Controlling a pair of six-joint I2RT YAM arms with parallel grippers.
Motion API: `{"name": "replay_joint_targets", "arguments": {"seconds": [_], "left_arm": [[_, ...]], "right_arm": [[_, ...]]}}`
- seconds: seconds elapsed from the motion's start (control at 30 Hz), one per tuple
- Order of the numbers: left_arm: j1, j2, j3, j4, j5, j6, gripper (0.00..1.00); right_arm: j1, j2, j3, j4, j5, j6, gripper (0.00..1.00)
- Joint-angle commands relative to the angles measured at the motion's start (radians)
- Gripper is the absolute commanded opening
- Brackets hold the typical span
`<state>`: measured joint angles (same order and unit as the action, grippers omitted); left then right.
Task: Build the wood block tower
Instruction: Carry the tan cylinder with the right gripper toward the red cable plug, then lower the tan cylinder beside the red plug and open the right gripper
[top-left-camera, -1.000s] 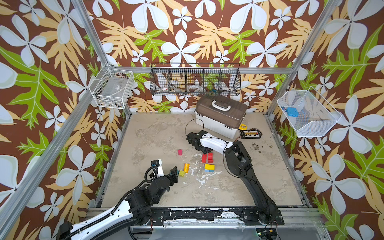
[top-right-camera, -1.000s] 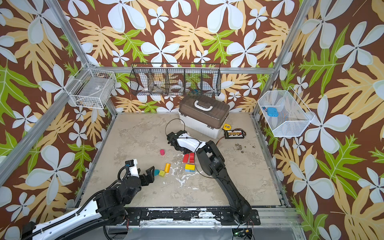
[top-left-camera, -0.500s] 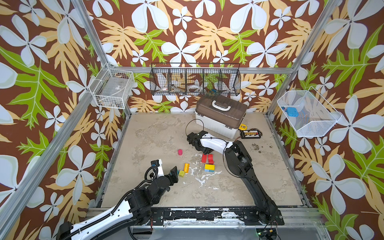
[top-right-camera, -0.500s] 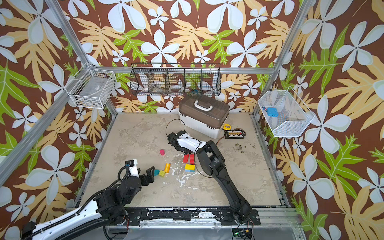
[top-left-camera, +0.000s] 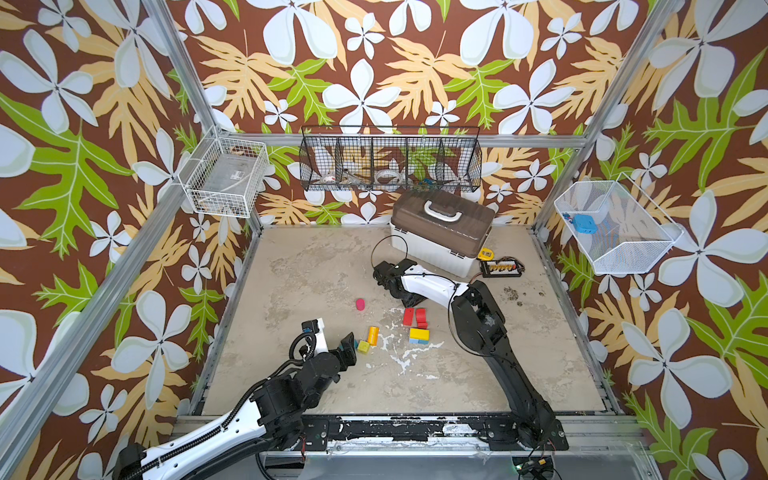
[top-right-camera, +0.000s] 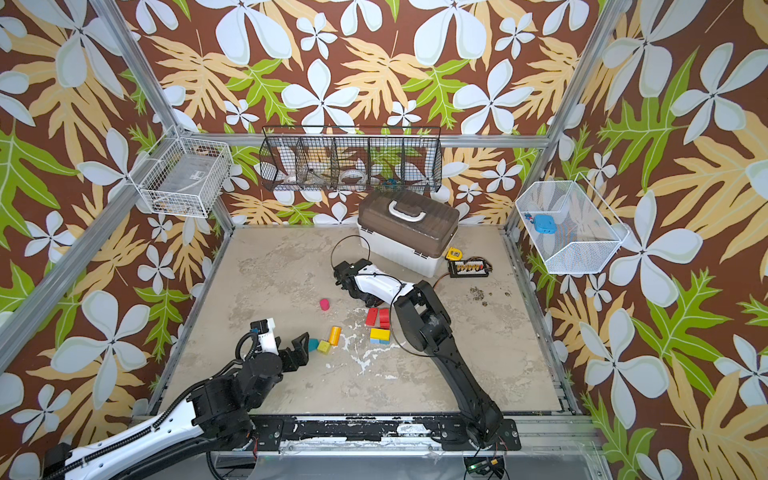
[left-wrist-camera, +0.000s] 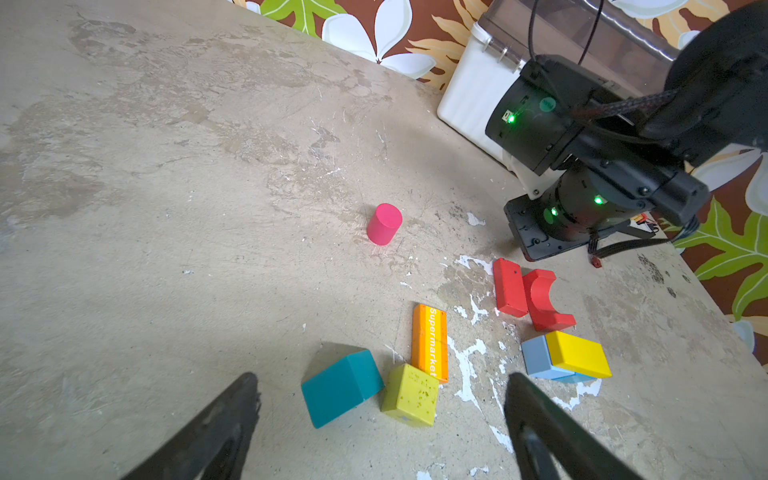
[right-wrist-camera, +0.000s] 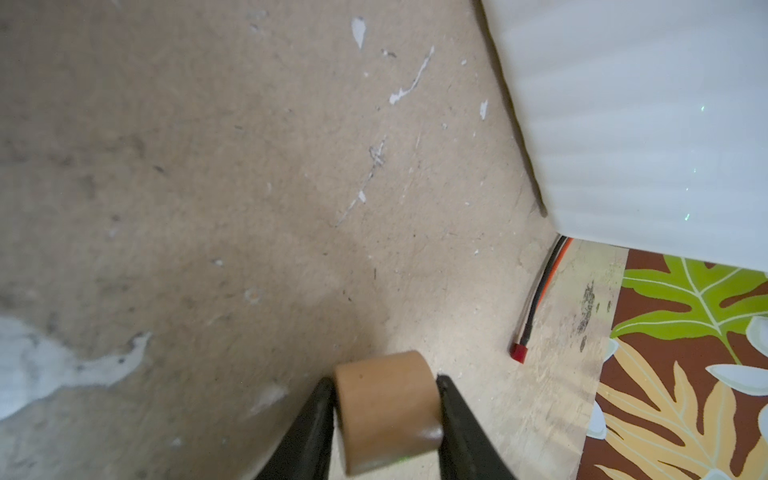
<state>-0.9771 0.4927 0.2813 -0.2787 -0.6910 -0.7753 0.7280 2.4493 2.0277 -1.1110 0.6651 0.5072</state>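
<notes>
In the right wrist view my right gripper (right-wrist-camera: 386, 399) is shut on a bare wood cylinder (right-wrist-camera: 384, 403), held just above the floor near the white case (right-wrist-camera: 644, 124). In both top views that arm's wrist (top-left-camera: 390, 276) hides the jaws. My left gripper (left-wrist-camera: 382, 386) stands open and empty just short of a teal roof block (left-wrist-camera: 340, 392) and a yellow-green cube (left-wrist-camera: 410, 395). Beyond them lie an orange bar (left-wrist-camera: 430, 340), a pink cylinder (top-left-camera: 360, 304), a red block (top-left-camera: 408, 316) and a red arch (top-left-camera: 421, 318). A yellow block (top-left-camera: 419, 333) lying on a blue one (left-wrist-camera: 536, 357) is the only stack.
The white case with a brown lid (top-left-camera: 440, 232) stands at the back. A yellow tape measure (top-left-camera: 484, 253) and a charger board (top-left-camera: 500, 268) lie beside it. A red-tipped wire (right-wrist-camera: 519, 353) runs near my right gripper. Wire baskets (top-left-camera: 390, 162) hang on the walls.
</notes>
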Motion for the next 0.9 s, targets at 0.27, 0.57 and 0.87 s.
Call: {"name": "replay_joint_targets", "arguments": {"seconds": [0.27,0.57,0.87], "left_arm": [[0.0,0.0,0.002,0.008,-0.004,0.004,0.93],[-0.001,-0.002,0.002,0.007,-0.002,0.007,0.93],[0.0,-0.012,0.0,0.01,0.002,0.01,0.93]], "right_arm": [[-0.022,0.07,0.054,-0.154,0.128,0.06,0.32],[-0.149,-0.037,-0.221,-0.106,0.121,0.092,0.3],[-0.189,-0.083,-0.342,-0.07,0.097,0.096,0.34]]}}
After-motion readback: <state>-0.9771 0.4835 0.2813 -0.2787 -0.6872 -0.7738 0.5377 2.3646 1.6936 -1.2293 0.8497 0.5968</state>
